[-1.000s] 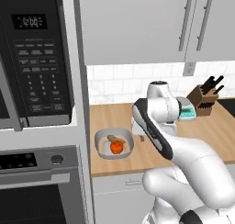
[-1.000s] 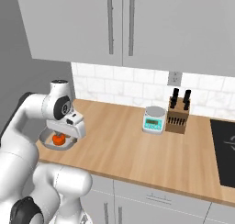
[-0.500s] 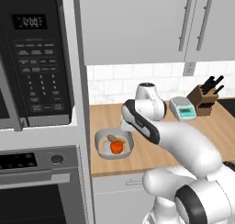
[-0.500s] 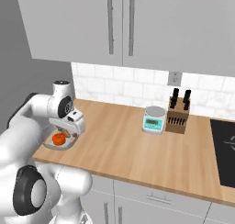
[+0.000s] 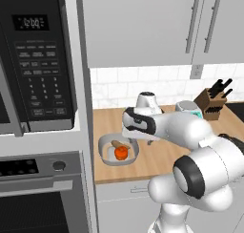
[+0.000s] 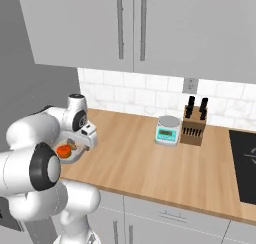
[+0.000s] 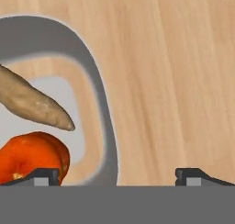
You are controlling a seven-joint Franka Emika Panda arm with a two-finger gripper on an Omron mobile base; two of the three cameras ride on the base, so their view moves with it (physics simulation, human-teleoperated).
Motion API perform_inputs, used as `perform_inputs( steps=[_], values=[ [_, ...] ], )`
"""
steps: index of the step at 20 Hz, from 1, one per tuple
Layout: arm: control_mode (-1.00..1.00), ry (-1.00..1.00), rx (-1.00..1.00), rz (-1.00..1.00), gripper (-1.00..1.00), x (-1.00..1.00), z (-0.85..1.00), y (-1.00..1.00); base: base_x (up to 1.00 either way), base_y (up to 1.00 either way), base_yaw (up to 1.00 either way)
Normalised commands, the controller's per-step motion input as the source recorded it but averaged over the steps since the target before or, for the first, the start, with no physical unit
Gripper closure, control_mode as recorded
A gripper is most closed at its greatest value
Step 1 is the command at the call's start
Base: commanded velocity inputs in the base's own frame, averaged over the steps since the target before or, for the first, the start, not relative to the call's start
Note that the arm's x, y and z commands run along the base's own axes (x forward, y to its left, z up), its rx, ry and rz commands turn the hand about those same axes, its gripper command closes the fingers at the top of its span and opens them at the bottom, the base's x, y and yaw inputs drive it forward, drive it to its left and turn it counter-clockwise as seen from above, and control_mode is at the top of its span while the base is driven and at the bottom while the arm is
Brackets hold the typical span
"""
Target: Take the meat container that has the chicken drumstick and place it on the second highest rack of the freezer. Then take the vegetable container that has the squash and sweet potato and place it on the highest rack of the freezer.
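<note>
Grab veg tub (image 5: 117, 151) by its rim.
Fingers (image 7: 36, 176) wide open, empty, straddling rim beside squash (image 7: 31, 156); drop straight, then close.

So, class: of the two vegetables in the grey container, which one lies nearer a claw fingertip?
The squash, round and orange-red, sits right beside one fingertip; the tan sweet potato lies farther off.

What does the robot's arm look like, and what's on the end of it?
The arm is glossy white, built from fat rounded segments joined by dark grey rings, like big knuckles. No cables show on it. Its end effector has two small dark fingertips, squarish with pale grey faces.
</note>
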Motion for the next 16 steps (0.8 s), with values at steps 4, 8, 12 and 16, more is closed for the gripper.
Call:
perform_inputs(
  steps=[4, 8, 12, 16],
  values=[
    [-1.00, 0.00, 0.00, 0.00, -1.00, 0.36, -0.50, 0.01, 0.00, 0.00, 0.00],
    [-1.00, 0.00, 0.00, 0.00, -1.00, 0.35, -0.47, 0.03, 0.00, 0.00, 0.00],
    [-1.00, 0.00, 0.00, 0.00, -1.00, 0.25, -0.30, 0.10, 0.00, 0.00, 0.00],
    [-1.00, 0.00, 0.00, 0.00, -1.00, 0.00, -0.18, 0.06, 0.00, 0.00, 0.00]
  ],
)
